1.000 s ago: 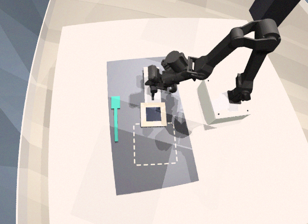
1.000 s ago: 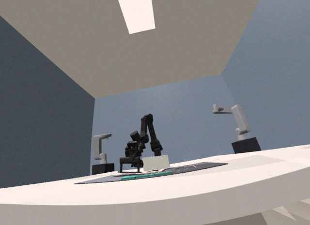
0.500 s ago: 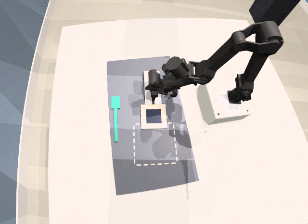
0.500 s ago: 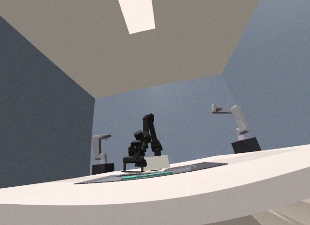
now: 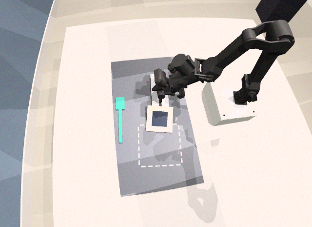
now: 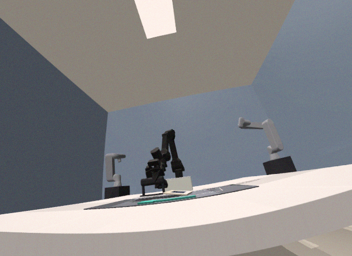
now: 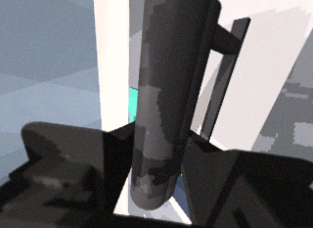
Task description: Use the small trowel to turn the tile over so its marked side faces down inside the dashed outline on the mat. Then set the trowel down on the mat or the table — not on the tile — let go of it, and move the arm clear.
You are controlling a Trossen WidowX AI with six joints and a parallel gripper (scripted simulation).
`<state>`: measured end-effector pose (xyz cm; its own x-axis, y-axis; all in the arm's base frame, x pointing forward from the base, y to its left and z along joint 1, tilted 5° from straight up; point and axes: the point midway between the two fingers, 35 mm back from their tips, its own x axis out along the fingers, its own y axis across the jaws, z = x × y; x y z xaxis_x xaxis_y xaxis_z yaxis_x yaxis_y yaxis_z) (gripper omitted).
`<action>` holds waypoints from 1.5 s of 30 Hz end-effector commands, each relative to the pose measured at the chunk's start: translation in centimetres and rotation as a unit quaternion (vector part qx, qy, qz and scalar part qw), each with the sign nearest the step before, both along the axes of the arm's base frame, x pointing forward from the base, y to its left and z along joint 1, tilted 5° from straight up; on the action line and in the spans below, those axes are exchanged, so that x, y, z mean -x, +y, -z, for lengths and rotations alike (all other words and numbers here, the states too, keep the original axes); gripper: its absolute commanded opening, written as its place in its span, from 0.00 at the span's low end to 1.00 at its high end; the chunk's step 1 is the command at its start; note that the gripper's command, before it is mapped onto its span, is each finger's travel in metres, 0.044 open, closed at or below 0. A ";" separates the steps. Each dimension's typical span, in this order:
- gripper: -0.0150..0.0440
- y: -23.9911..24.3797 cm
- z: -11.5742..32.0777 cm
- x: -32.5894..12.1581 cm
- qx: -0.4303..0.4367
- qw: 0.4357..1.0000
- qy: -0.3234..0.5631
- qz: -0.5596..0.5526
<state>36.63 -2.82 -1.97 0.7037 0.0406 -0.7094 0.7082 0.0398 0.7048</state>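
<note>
The cream tile (image 5: pixel 149 118) (image 6: pixel 185 192) lies with its dark blue square facing up, partly over the far line of the dashed outline (image 5: pixel 138 154). My gripper (image 5: pixel 161 88) (image 6: pixel 155 178) (image 7: pixel 160 124) is shut on the dark round handle of the small trowel (image 7: pixel 163 81). The trowel's pale, shiny blade (image 5: pixel 154 101) (image 7: pixel 274 57) is low over the mat on the tile's far side. Its front end meets the tile's far edge in the top view. How far the blade reaches under the tile, and whether the tile is slightly raised, I cannot tell.
A teal spatula-like tool (image 5: pixel 120 123) (image 6: pixel 168 199) (image 7: pixel 133 103) lies along the left side of the grey mat (image 5: pixel 130 179). A white box (image 5: pixel 236 113) (image 6: pixel 186 183) stands right of the mat, under the arm. Two pale arms (image 6: pixel 273 134) (image 6: pixel 110 168) stand in the background.
</note>
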 end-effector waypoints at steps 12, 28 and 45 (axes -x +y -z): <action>0.25 1.4 -3.3 -0.8 -0.007 1.000 -0.015 -0.001; 0.25 3.8 -5.2 -0.8 -0.008 1.000 -0.015 -0.001; 0.25 6.9 -6.0 -0.7 -0.009 1.000 -0.015 -0.001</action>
<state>36.93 3.42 3.38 0.7113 0.0521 -0.7010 0.7004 0.0313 0.7131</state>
